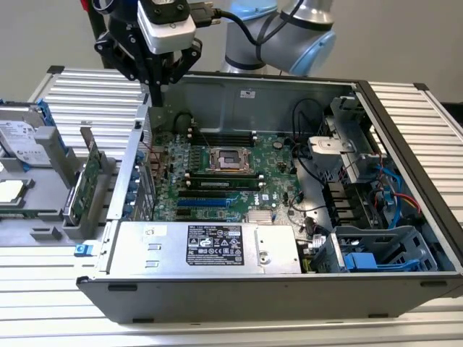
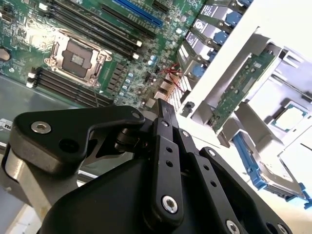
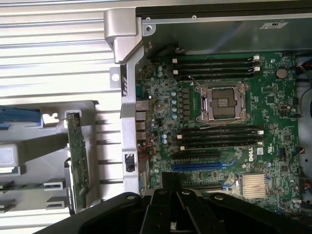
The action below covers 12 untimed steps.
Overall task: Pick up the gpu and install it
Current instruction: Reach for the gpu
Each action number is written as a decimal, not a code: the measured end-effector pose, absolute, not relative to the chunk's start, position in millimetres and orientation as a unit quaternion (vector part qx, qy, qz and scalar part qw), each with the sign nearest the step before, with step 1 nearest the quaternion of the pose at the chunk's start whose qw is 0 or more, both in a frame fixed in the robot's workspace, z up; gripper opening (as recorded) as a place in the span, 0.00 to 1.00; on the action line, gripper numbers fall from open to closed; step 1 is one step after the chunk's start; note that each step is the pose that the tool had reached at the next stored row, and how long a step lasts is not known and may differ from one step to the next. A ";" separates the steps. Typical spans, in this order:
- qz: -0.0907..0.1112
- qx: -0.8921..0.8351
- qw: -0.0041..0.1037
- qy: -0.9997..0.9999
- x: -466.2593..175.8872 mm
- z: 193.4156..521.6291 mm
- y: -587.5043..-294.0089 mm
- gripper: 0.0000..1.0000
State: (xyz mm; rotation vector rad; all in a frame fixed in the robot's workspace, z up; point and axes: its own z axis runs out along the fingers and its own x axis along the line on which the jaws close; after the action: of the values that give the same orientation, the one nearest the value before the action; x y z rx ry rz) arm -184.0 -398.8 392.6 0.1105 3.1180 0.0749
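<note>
The gpu (image 1: 85,181) stands on edge in a grey holder on the exterior view's left, just outside the open computer case; its green board face shows in both wrist views (image 2: 241,87) (image 3: 78,161). My black gripper (image 1: 156,97) hangs above the case's rear left corner, higher than the gpu and behind it, and touches nothing. Its fingers (image 2: 163,109) lie together with nothing between them, and their tips (image 3: 171,179) sit over the motherboard's edge. The green motherboard (image 1: 217,173) lies in the case with blue and black card slots (image 3: 202,165) showing.
A silver hard drive with blue rails (image 1: 22,141) and a processor chip (image 1: 9,189) sit in the same holder, left of the gpu. A grey power supply (image 1: 210,246) lies along the case's front. A drive cage with blue parts and cables (image 1: 376,253) fills the right end.
</note>
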 end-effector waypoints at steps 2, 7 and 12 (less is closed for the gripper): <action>0.024 0.035 0.010 0.999 -185.8 392.6 -398.8 0.00; 0.024 0.035 0.010 0.999 -190.1 392.6 -398.8 0.00; 0.024 0.035 0.010 0.999 -194.4 392.6 -398.8 0.00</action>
State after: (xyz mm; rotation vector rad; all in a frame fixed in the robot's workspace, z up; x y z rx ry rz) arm -194.4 -398.8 392.6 0.1104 3.1180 0.0750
